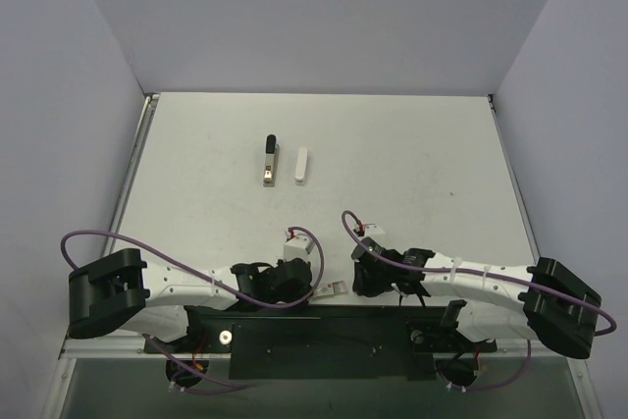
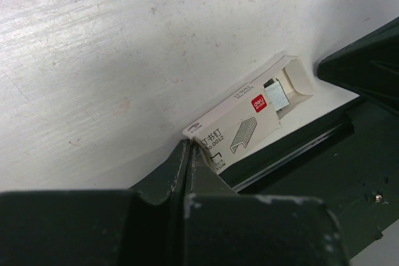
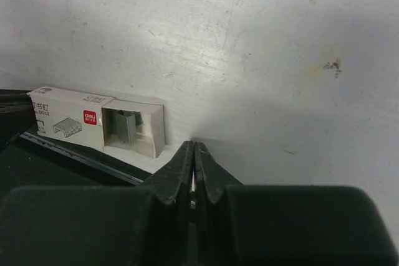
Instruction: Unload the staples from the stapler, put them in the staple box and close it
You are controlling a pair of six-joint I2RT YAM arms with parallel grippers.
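Your left end effector (image 2: 189, 152) and right end effector (image 3: 194, 152) both sit with fingers pressed fully together near the arm bases, while the stapler (image 1: 268, 160) lies well away, farther out on the tabletop (image 1: 412, 164).

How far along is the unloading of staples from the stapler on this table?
Done: staples lie in the open staple box; no loose staples lie on the table. In hand: the end of the staple box, in the left fingers; the right fingers are shut and empty, by the staple box at the near edge. Left: only pushing the box's tray shut and letting go of the box; the stapler lies far off, beside a white piece.
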